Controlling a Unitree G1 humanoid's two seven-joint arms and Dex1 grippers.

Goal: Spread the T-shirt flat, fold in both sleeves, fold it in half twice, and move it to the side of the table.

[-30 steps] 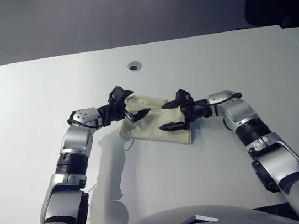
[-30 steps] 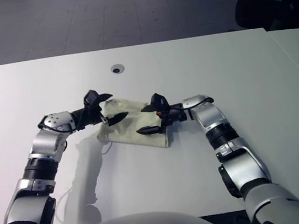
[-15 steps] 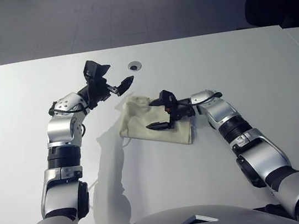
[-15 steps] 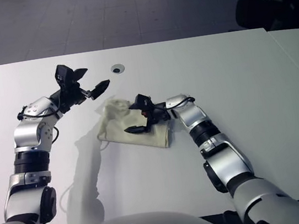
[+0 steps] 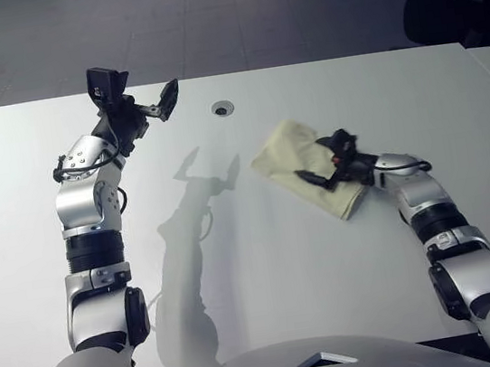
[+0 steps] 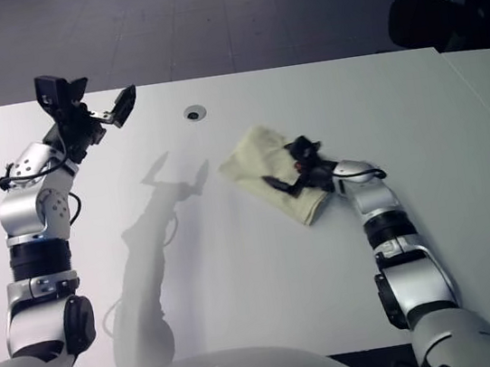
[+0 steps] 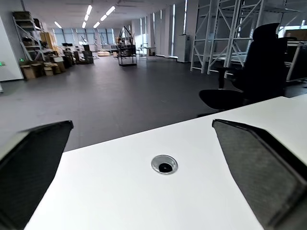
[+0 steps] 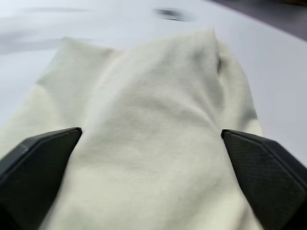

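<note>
Transfer of the folded T-shirt [image 5: 281, 146], lying right of centre on the table [image 5: 267, 272], requires the right end effector [image 5: 310, 158], released with its fingers spread across the cloth, to press evenly and slide slowly toward the right edge so no fold opens; the left end effector [image 5: 137, 94] hangs released at upper left.

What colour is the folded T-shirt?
The T-shirt is plain pale cream, no pattern; the right wrist view shows it best.

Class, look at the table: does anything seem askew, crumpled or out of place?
The folded T-shirt lies at a slant to the edges of the table, right of the middle, with the open right claw over it. Its top layer bulges a little rather than lying flat. Nothing looks spilled or damaged.
</note>
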